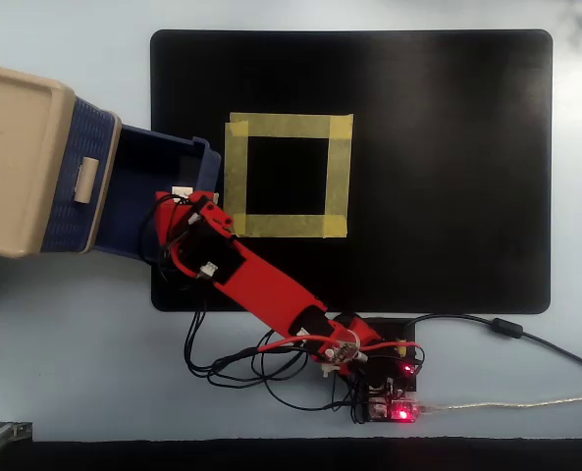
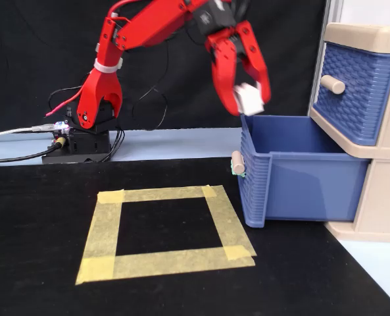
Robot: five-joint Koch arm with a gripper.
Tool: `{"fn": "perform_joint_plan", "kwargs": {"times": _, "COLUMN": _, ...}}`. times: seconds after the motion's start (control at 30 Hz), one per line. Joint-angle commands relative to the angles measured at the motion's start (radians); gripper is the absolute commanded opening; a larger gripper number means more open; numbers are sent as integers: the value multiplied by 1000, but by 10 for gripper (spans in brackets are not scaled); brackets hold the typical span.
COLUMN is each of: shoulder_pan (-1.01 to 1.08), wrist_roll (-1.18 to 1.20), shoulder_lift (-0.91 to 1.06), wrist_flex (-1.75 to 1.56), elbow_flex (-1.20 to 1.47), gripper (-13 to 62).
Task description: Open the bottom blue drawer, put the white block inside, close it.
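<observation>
The bottom blue drawer (image 2: 300,178) (image 1: 148,211) stands pulled out of the beige cabinet (image 2: 369,131) (image 1: 21,162), its beige handle (image 2: 237,162) facing the mat. My red gripper (image 2: 246,99) (image 1: 185,196) hangs just above the drawer's front wall, shut on the white block (image 2: 249,99) (image 1: 182,189). The block sits between the two red fingers, clear of the drawer rim. The inside of the drawer shows nothing else.
The upper blue drawer (image 2: 352,92) is closed. A square of yellow tape (image 2: 165,230) (image 1: 287,175) lies on the black mat (image 1: 438,167). The arm's base and cables (image 1: 369,378) sit at the mat's edge.
</observation>
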Motion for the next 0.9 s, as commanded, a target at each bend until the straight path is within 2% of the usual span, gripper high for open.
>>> {"fn": "perform_joint_plan", "kwargs": {"times": 0.0, "shoulder_pan": -25, "wrist_roll": -26, "shoulder_lift": 6, "wrist_flex": -63, "elbow_flex": -57, "gripper": -74}}
{"fn": "perform_joint_plan", "kwargs": {"times": 0.1, "shoulder_pan": -40, "wrist_roll": -52, "shoulder_lift": -55, "wrist_flex": -94, "elbow_flex": -69, "gripper": -66}}
{"fn": "perform_joint_plan", "kwargs": {"times": 0.13, "shoulder_pan": -41, "wrist_roll": -63, "shoulder_lift": -71, "wrist_flex": -104, "elbow_flex": -72, "gripper": -9}}
{"fn": "perform_joint_plan", "kwargs": {"times": 0.17, "shoulder_pan": -43, "wrist_roll": -80, "shoulder_lift": -86, "wrist_flex": -129, "elbow_flex": -80, "gripper": 116}}
{"fn": "perform_joint_plan", "kwargs": {"times": 0.23, "shoulder_pan": -43, "wrist_roll": -114, "shoulder_lift": -94, "wrist_flex": -181, "elbow_flex": -98, "gripper": 287}}
{"fn": "perform_joint_plan", "kwargs": {"times": 0.27, "shoulder_pan": -40, "wrist_roll": -132, "shoulder_lift": -92, "wrist_flex": -215, "elbow_flex": -107, "gripper": 330}}
{"fn": "perform_joint_plan", "kwargs": {"times": 0.4, "shoulder_pan": -32, "wrist_roll": -135, "shoulder_lift": -49, "wrist_flex": -216, "elbow_flex": -130, "gripper": 339}}
{"fn": "perform_joint_plan", "kwargs": {"times": 0.5, "shoulder_pan": -9, "wrist_roll": -123, "shoulder_lift": 75, "wrist_flex": -48, "elbow_flex": -115, "gripper": 339}}
{"fn": "perform_joint_plan", "kwargs": {"times": 0.67, "shoulder_pan": 137, "wrist_roll": 187, "shoulder_lift": 129, "wrist_flex": 382, "elbow_flex": -60, "gripper": 337}}
{"fn": "perform_joint_plan", "kwargs": {"times": 0.73, "shoulder_pan": 161, "wrist_roll": 264, "shoulder_lift": 129, "wrist_flex": 370, "elbow_flex": 38, "gripper": 337}}
{"fn": "perform_joint_plan", "kwargs": {"times": 0.87, "shoulder_pan": 137, "wrist_roll": 227, "shoulder_lift": 37, "wrist_flex": 244, "elbow_flex": 204, "gripper": 337}}
